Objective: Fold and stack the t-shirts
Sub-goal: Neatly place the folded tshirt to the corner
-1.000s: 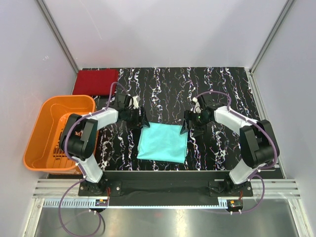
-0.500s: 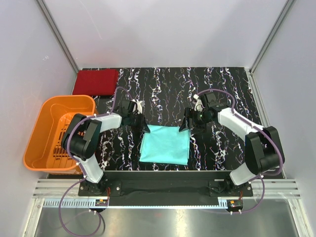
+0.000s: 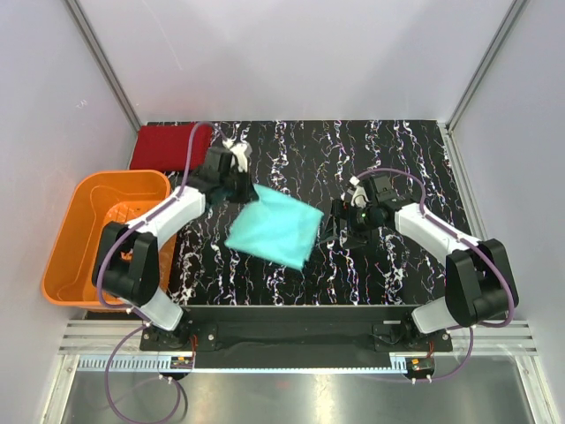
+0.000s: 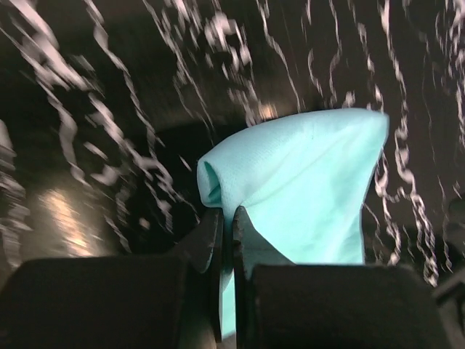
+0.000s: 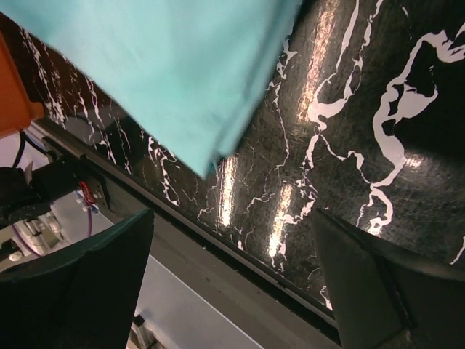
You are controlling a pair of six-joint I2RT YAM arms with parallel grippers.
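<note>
Item 1, light teal-green t-shirt (image 3: 274, 228): folded into a compact, roughly square packet, positioned over the centre-left of the table, turned at an angle to the table edges. Its far left corner is raised. In the left wrist view the cloth (image 4: 312, 182) bunches into a rounded fold at the clamped corner and drapes away from it. The right wrist view shows the shirt (image 5: 167, 65) across the upper left, blurred. Whether its lower edge touches the surface cannot be determined.

Item 2, dark red t-shirt (image 3: 169, 146): folded flat, lying at the far left corner of the table, well apart from the teal one.

Left gripper (image 3: 240, 187): jaws closed tight, pinching the teal shirt's bunched corner between the fingertips (image 4: 227, 218). The arm reaches out over the left part of the table.

Right gripper (image 3: 340, 225): jaws spread wide, holding nothing, standing low just beside the teal shirt's right edge without touching it. Its own camera shows the two dark fingers (image 5: 80, 291) apart, with bare table between them.

Table (image 3: 397, 150): black surface with white marble veining.

Orange plastic slatted basket (image 3: 66, 230): beside the table's left edge, near the left arm.
</note>
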